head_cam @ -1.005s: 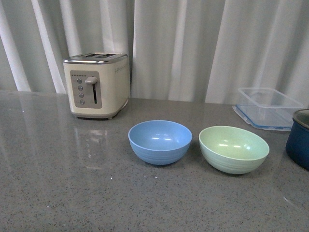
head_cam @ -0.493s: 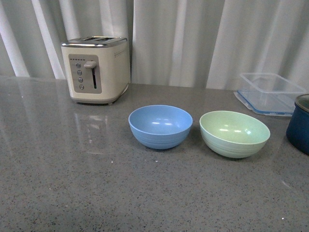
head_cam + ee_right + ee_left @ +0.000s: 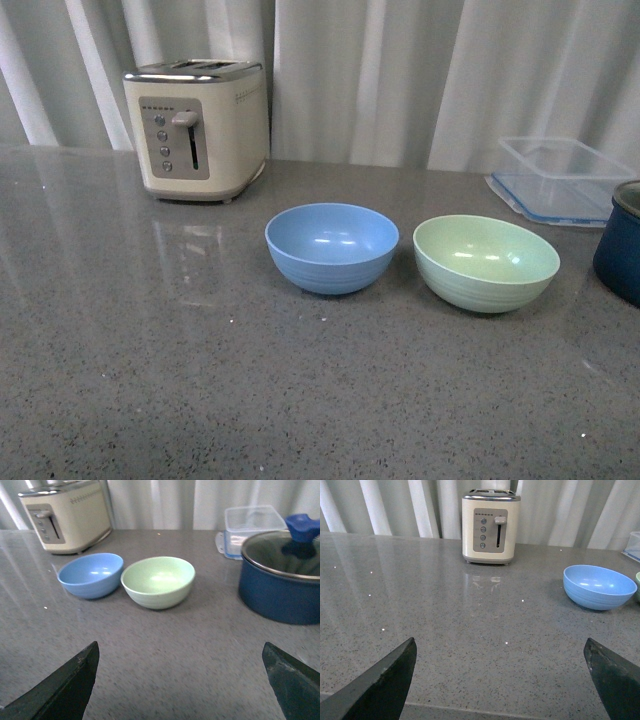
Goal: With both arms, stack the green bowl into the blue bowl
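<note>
Tom: Everything in the front view has slid up the frame since a second ago, toaster (image 3: 196, 128) and bowls alike. The bowls keep their places relative to each other, so I'd say the camera moved and nothing else.

Eve: And the claws?

Tom: The left claw (image 3: 499, 642) is spread wide and empty, low over bare table (image 3: 150, 350), well short of the blue bowl (image 3: 600, 586). The right claw (image 3: 180, 645) is spread the same way, also empty, with the green bowl (image 3: 158, 581) ahead of it. Neither arm shows in the front view.

Eve: Where do the bowls sit?

Tom: Both are upright on the table. The green bowl (image 3: 486, 262) is at 3 o'clock of the blue bowl (image 3: 332, 247), just beside it, with a narrow gap between the rims. A dark pot (image 3: 622, 255) stands at 3 o'clock of the green one.

Eve: So how should the reach go?

Tom: I'd send the right claw to the green rim at about 5 o'clock, one finger inside and one outside, clear of both the pot and the blue bowl. The left should pinch the blue rim at 9 o'clock to steady it. Then lift the green bowl above the blue rim before moving across, and lower it level and centred. These light bowls would probably skid if nudged.
</note>
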